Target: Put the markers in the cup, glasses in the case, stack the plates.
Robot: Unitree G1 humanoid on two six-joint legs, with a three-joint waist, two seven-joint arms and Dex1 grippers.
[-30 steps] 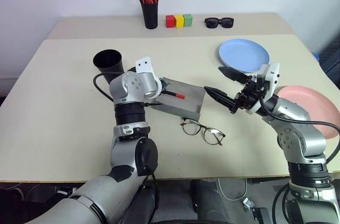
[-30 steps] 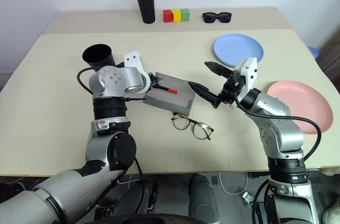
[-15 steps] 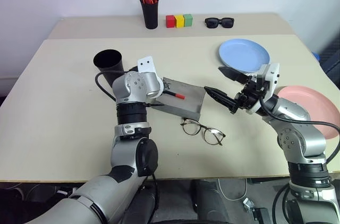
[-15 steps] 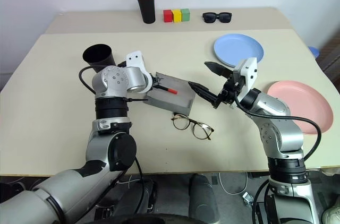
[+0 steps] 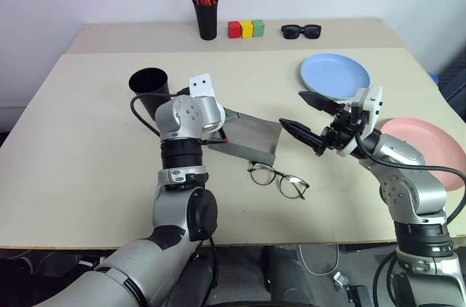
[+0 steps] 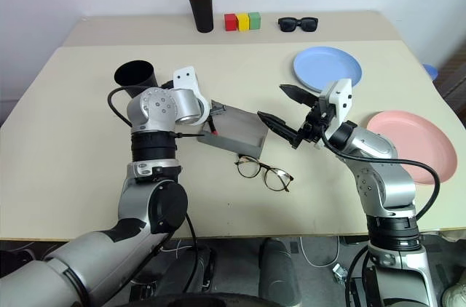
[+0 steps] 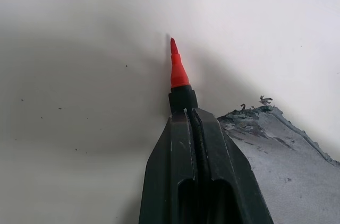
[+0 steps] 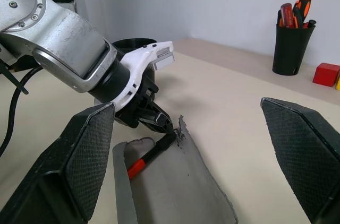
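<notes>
Red-tipped black marker point(image 8: 151, 156) sits clamped in the left hand point(image 7: 191, 115), fingers pressed together on its barrel, red point sticking out past them. It lies over the near-left corner of the grey case point(image 5: 251, 140). Marker's long axis runs along the hand. Black cup point(image 5: 148, 86) stands just beyond and to the left of that hand, so the left arm is much the nearer. Right hand point(image 5: 306, 114) hovers wide apart, empty, off the case's right end.

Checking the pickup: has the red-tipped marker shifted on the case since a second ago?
Yes. The marker tilted off the case lid, red tip swinging toward the left gripper.
</notes>
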